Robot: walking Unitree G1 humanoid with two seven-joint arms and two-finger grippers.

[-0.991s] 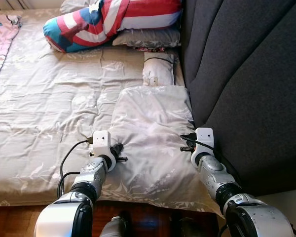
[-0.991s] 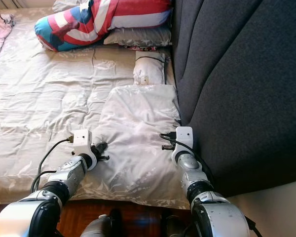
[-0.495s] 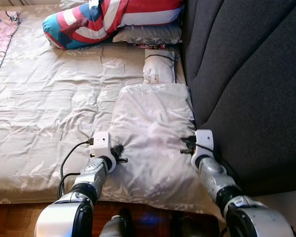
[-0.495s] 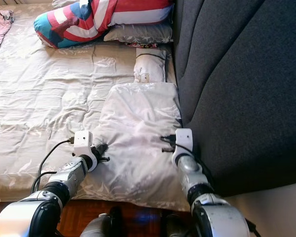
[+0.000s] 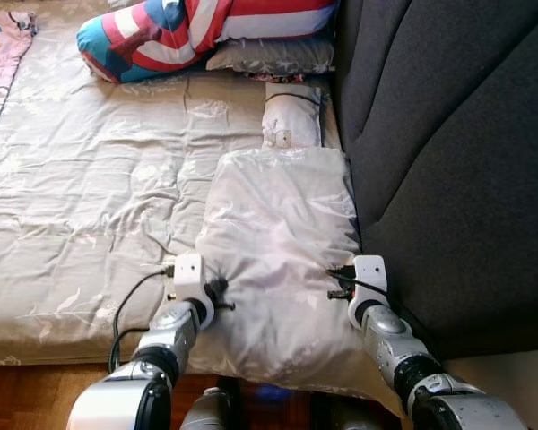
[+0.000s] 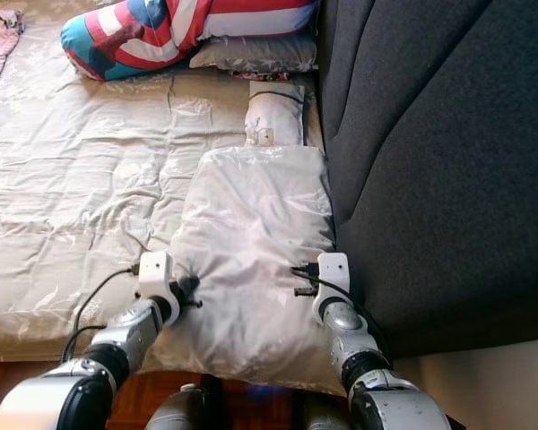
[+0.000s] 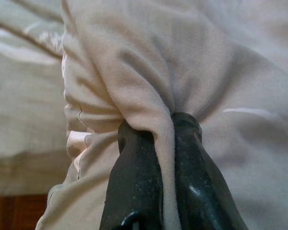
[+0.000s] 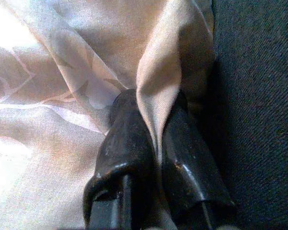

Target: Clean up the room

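Beige pillow (image 5: pixel 282 242) (both edges) pinched between jaws.

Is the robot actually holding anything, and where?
Yes: both grippers pinch folds of the beige pillow, the left gripper on its left side, the right gripper beside the headboard.

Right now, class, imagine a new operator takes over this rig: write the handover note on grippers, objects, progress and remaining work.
Left gripper: shut on a pinched fold of the large beige satin pillow, at its left edge.
Right gripper: shut on the pillow's right edge, beside the dark grey upholstered headboard.
The pillow lies on the beige bed cover, near the bed's front edge.
Done: both grips secured.
Left: probably lift and place the pillow; a small white pillow and a red, white and blue striped cushion lie further up the bed.
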